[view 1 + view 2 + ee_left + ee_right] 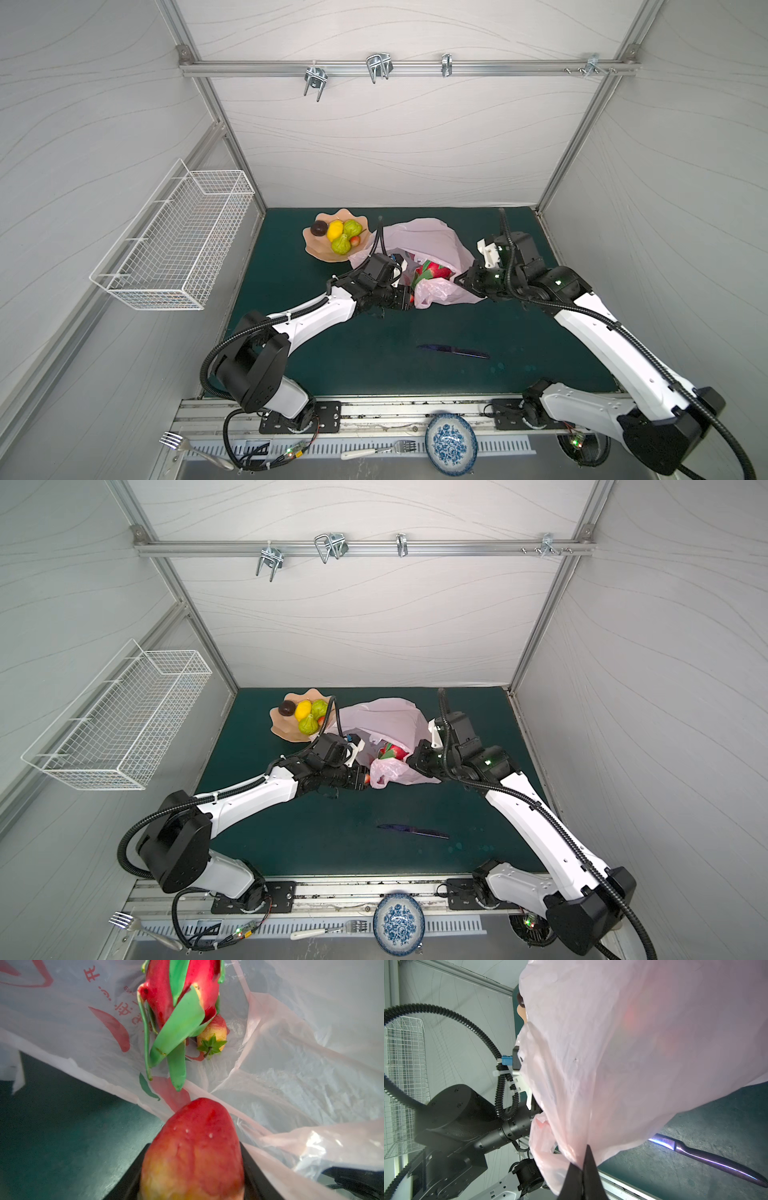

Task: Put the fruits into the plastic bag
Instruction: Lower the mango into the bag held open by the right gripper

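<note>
The left gripper [193, 1167] has its jaws about half apart and pressed on a toy strawberry [195, 1136]. The fruit is a glossy cone, red at the tip and fading to yellow, dotted with pale seeds. Only slivers of the black fingers [255, 1178] show on either side of it, and its stem end is cut off by the frame edge. It sits at the mouth of the plastic bag [419, 241], a thin, crinkled, translucent pale pink film with red prints and lettering, lying on the dark green mat [374, 365].

Inside the bag lies the dragon fruit [178, 1001], smooth red with flat green scales, its top cropped. Touching it is a smaller strawberry [214, 1032] with a star-shaped green calyx.

The right gripper [583, 1160] is closed tight, pinching a fold of the bag's edge between two tapered black tips. In both top views those tips show against the film.

Just beside the bag, a peach scalloped bowl [320, 254] holds a dark brown round fruit [319, 228], a lemon [335, 231], two green pears [353, 228] and a small red fruit [354, 240] too hidden to name. A dark purple knife [453, 351] lies well apart on the mat.
</note>
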`<state>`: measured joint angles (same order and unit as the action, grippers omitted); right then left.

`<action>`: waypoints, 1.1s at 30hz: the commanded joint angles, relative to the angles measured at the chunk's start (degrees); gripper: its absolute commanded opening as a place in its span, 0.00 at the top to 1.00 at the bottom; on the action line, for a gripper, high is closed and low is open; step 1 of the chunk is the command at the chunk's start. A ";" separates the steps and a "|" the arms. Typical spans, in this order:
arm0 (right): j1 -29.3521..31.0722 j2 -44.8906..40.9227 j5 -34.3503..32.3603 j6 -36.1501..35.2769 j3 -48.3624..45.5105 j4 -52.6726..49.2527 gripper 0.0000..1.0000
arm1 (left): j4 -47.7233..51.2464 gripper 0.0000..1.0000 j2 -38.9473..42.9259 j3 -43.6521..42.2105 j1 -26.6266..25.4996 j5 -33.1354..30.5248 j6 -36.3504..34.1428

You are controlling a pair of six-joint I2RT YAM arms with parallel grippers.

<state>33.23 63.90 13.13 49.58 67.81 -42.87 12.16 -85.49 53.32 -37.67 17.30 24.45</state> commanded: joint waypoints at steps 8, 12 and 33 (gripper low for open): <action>-0.12 -0.61 0.69 -0.02 0.02 0.47 1.00 | -1.34 0.91 -5.95 6.35 -0.69 2.43 -1.80; 0.07 -1.01 0.54 0.25 -0.40 0.59 1.00 | 1.71 0.91 -10.42 12.65 -0.40 3.44 -4.44; 0.75 -1.98 0.77 0.69 -1.87 1.82 1.00 | 5.71 0.86 -26.20 33.08 -3.19 12.24 -3.90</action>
<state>33.54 63.11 13.17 49.71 66.50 -42.33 19.99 -110.78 83.57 -39.92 27.29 18.48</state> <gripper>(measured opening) 0.049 0.548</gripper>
